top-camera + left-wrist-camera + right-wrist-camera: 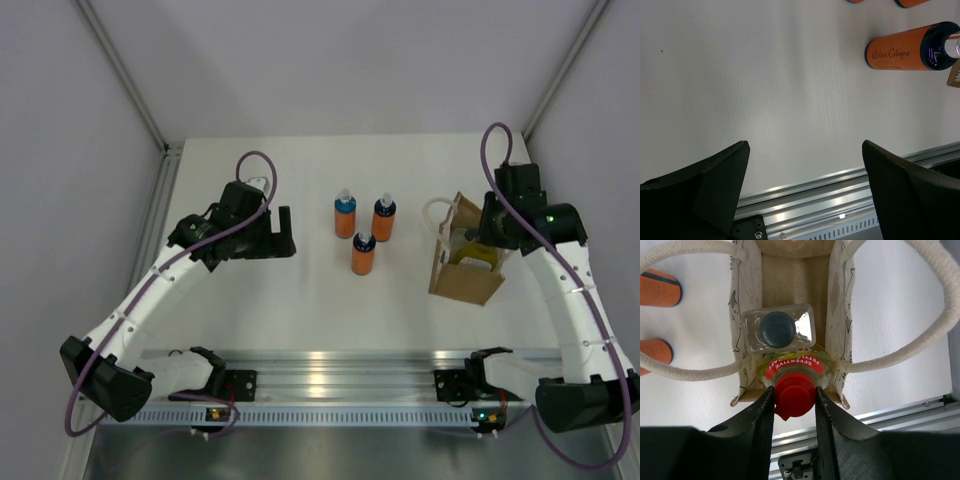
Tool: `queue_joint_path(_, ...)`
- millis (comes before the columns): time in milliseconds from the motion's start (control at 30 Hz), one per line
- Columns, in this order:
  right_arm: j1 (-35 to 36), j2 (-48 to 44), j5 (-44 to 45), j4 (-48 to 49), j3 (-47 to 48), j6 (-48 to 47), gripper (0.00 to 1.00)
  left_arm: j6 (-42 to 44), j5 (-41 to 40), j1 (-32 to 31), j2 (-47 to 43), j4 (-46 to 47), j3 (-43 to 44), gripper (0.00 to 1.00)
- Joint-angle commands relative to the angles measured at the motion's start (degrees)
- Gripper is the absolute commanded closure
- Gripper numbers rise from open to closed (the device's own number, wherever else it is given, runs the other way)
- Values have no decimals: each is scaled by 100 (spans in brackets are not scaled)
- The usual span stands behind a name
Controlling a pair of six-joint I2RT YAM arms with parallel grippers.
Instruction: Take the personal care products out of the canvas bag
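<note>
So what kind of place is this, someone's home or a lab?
Most likely a robotics lab test cell: a plain white table boxed in by blank white panels, with a left arm and right arm mounted on an aluminium rail.

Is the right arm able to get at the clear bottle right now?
Probably not yet: its pincer is closed on the yellow bottle, which sits against the clear bottle inside the bag.
</note>
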Motion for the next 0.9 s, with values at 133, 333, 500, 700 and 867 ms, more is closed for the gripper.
queue_joint_path(133,-124,-36,168,-181,1133,-181,100,-67,68,-15,59,219,146,2)
queue_joint_path(333,-124,96,124,-603,1809,-277,100,-111,50,-15,33,254,67,2)
queue_joint_path(500,-124,219,80,-945,2467,-383,100,-111,24,-6,33,254,32,2)
queue_joint_path(700,-124,448,-61,-1279,3320,-453,100,-93,7,-15,42,263,14,2)
queue_joint_path(867,-124,589,-263,-1429,3805,-444,100,-93,-2,-15,15,272,-47,2)
